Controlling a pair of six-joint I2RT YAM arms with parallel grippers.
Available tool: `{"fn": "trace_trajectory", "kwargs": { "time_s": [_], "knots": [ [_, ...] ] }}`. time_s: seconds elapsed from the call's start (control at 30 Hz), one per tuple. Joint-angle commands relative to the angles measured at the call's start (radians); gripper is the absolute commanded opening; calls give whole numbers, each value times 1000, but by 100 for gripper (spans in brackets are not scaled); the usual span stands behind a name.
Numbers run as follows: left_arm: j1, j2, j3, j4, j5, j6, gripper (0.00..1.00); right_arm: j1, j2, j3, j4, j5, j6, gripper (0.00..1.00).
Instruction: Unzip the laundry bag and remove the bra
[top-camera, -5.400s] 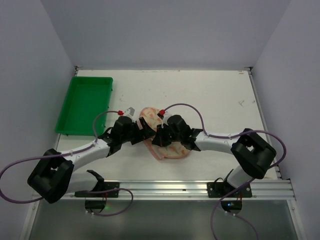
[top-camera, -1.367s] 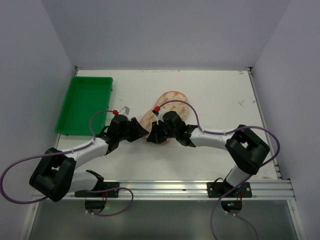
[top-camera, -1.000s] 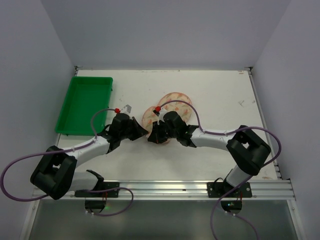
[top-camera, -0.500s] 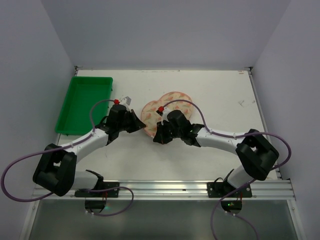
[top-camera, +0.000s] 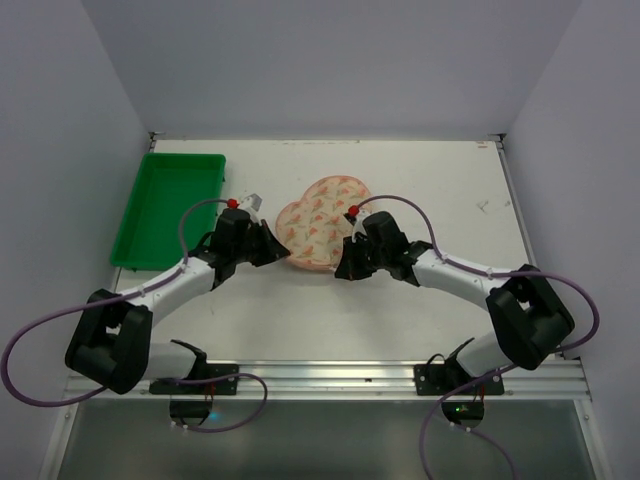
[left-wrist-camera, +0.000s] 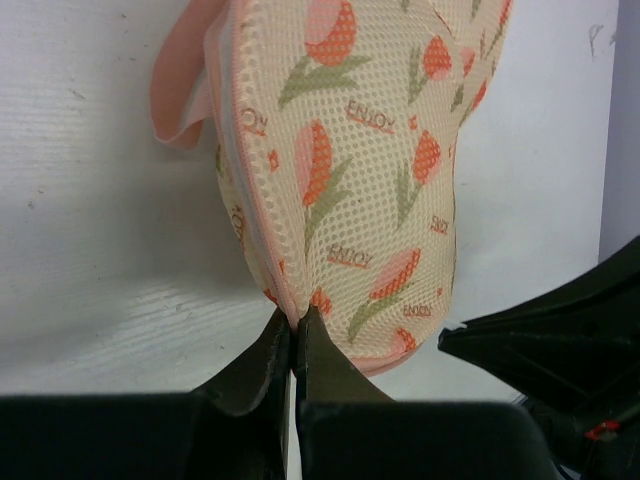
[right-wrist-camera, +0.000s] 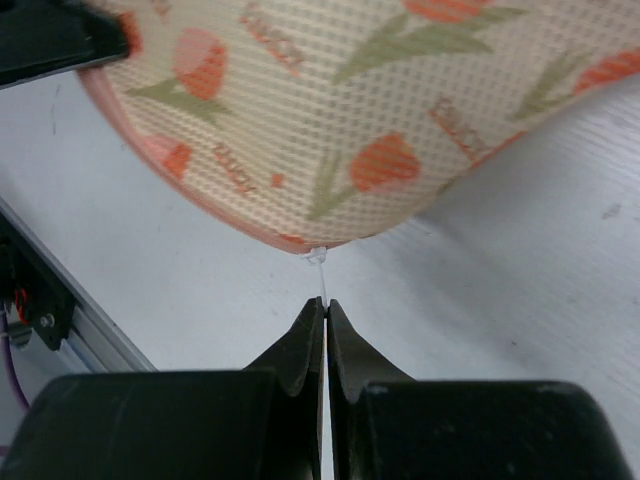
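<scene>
The laundry bag (top-camera: 318, 222), cream mesh with a pink-red and green tulip print, lies mid-table between both arms. My left gripper (top-camera: 279, 256) is shut on its near left edge; the left wrist view shows the fingertips (left-wrist-camera: 291, 318) pinching the pink zip edging (left-wrist-camera: 262, 240), with the pink loop (left-wrist-camera: 178, 92) hanging at the left. My right gripper (top-camera: 341, 269) sits at the bag's near right edge. In the right wrist view it (right-wrist-camera: 325, 303) is shut on a thin white zip pull (right-wrist-camera: 319, 268) coming off the bag's rim (right-wrist-camera: 300, 243). The bra is hidden.
A green plastic tray (top-camera: 170, 208) stands at the table's left side, beyond the left arm. The metal rail (top-camera: 330, 378) with both arm bases runs along the near edge. White walls close in the back and both sides.
The right gripper has slid to the right along the bag's near edge. The bag has swung away from the arms and now shows as a wider, flatter shape. The left gripper has closed on the bag.
</scene>
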Motion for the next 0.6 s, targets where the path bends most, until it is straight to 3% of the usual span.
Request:
{"fn": "trace_trajectory", "kwargs": {
  "time_s": [0.0,0.37,0.57],
  "knots": [
    [21,-40,-2,-3,-16,40,0,-57,-29,-20,-53,-2,13,0],
    [12,-105,-133,56,64,-49,0,-88,-38,-38,-19,10,34,0],
    [-123,-173,-210,96,-14,-147,0,-90,-66,-19,-21,32,-1,0]
  ]
}}
